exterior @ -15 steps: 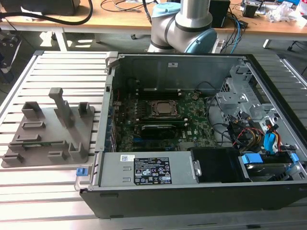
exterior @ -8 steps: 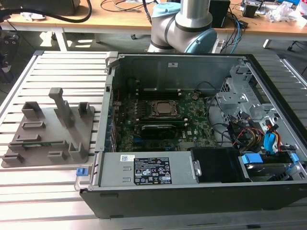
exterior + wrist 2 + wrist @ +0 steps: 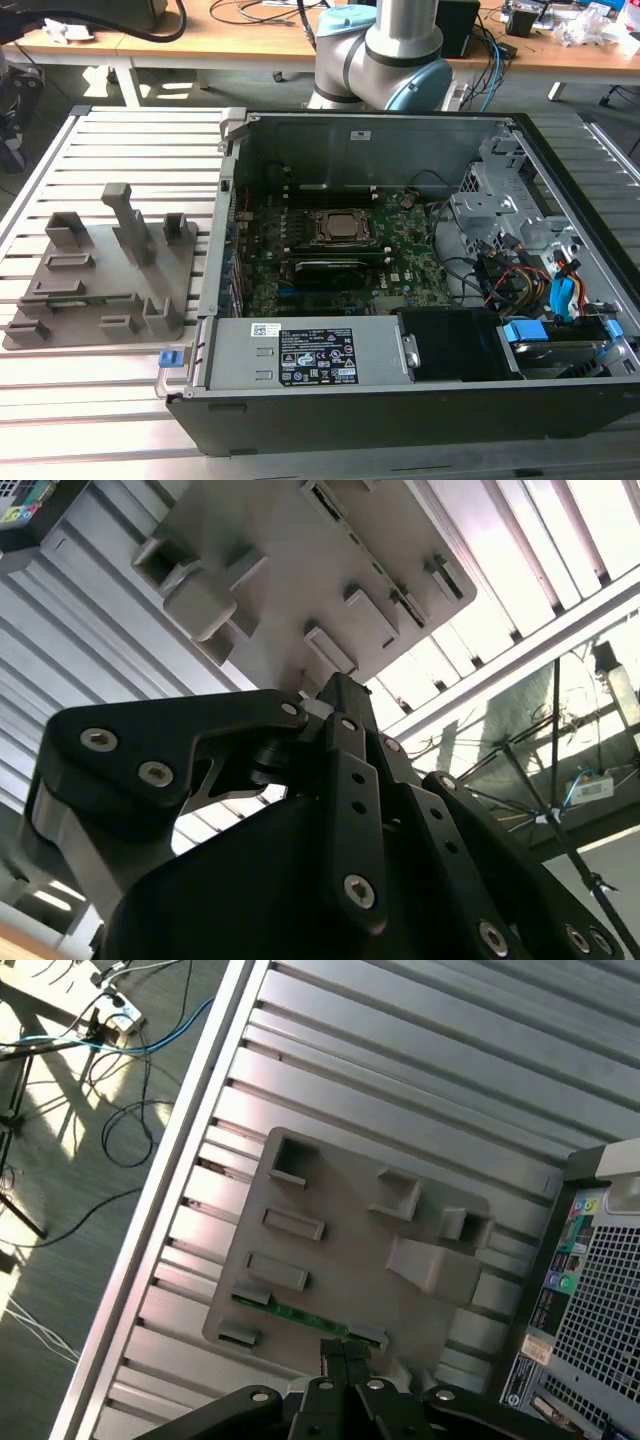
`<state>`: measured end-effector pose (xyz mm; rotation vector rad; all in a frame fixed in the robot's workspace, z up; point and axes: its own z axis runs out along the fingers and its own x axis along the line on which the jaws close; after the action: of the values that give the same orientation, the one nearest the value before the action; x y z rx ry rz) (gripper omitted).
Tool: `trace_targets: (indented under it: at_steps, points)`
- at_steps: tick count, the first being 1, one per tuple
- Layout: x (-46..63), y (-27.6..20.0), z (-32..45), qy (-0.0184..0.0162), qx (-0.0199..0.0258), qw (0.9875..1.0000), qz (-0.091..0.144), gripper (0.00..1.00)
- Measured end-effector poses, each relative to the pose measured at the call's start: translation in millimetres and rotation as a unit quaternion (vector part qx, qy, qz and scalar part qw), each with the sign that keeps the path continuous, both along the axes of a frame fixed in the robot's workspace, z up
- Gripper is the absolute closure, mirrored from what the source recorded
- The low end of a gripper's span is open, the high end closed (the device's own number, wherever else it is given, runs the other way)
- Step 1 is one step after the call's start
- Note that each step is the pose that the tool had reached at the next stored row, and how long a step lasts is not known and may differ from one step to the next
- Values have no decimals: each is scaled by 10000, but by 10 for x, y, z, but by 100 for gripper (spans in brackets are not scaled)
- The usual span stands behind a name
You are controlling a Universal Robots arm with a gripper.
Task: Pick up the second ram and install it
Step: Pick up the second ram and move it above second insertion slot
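Observation:
The second ram (image 3: pixel 298 1316) is a thin green stick lying in a slot of the grey holder tray (image 3: pixel 350 1230), near one long edge. In the exterior view the ram (image 3: pixel 88 299) sits low in the tray (image 3: pixel 100 270) at the exterior view's left, on the slatted table. My gripper (image 3: pixel 345 1352) hangs above the tray, well off the ram. Its two narrow fingertips are pressed together with nothing between them. In the second wrist view the gripper (image 3: pixel 330 692) points at the same tray (image 3: pixel 290 570).
An open computer case (image 3: pixel 400 400) lies at the exterior view's right, with the green motherboard (image 3: pixel 400 270) and CPU socket (image 3: pixel 338 227) exposed. Cables and drive bays (image 3: pixel 540 290) crowd its right end. The arm's base (image 3: pixel 385 50) stands behind the case. Upright posts (image 3: pixel 128 215) rise from the tray.

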<state>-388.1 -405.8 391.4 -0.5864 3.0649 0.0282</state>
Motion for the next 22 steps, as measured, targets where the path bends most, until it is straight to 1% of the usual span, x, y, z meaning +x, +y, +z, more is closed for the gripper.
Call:
trace_targets:
  at_steps: [2,4,6,7,9,10,11,13,14,16,17,18,19,21,22]
  points:
    - [0,0,0,0,0,9998,180,89]
    - [0,0,0,0,0,9991,434,89]
    - [0,0,-1,-1,0,9984,568,89]
    - [0,0,-1,0,0,9974,715,89]
    - [0,0,-1,-1,0,9961,879,89]
    - [0,0,0,0,0,9953,972,89]
    - [0,0,0,0,0,9936,1132,89]
    - [0,0,0,0,0,9897,1434,89]
    - [0,0,0,0,0,9882,1534,89]
    - [0,0,-1,0,0,9858,1678,89]
    - [0,0,0,0,0,9837,1800,89]
    - [0,0,-1,0,0,9811,1934,89]
    - [0,0,-1,0,0,9794,2018,89]
    - [0,0,0,0,0,9744,2247,89]
    - [0,0,-1,0,0,9722,2340,89]
